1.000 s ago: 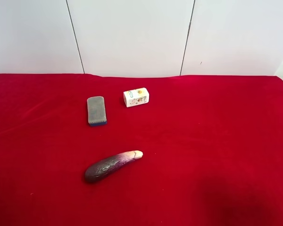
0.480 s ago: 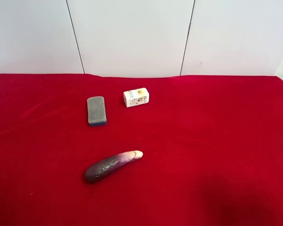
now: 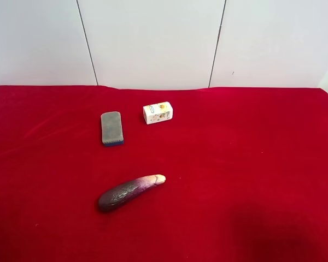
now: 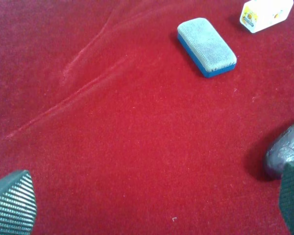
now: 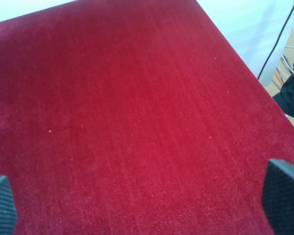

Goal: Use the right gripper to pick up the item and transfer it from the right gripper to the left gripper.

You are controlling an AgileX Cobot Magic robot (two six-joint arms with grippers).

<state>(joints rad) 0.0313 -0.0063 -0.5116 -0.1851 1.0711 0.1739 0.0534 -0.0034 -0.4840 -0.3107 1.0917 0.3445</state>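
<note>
The item, a flat grey block with a dark blue base (image 3: 111,128), lies on the red cloth at the exterior high view's centre left. It also shows in the left wrist view (image 4: 206,47), well ahead of my left gripper (image 4: 152,203), which is open and empty with fingertips (image 4: 10,203) wide apart. My right gripper (image 5: 142,203) is open and empty over bare red cloth; the item is out of its view. Neither arm shows in the exterior high view.
A purple eggplant (image 3: 129,192) lies in front of the block, and its end shows by my left gripper's fingertip (image 4: 285,152). A small white printed box (image 3: 158,112) sits beside the block. The cloth's edge and a black cable (image 5: 277,41) show in the right wrist view.
</note>
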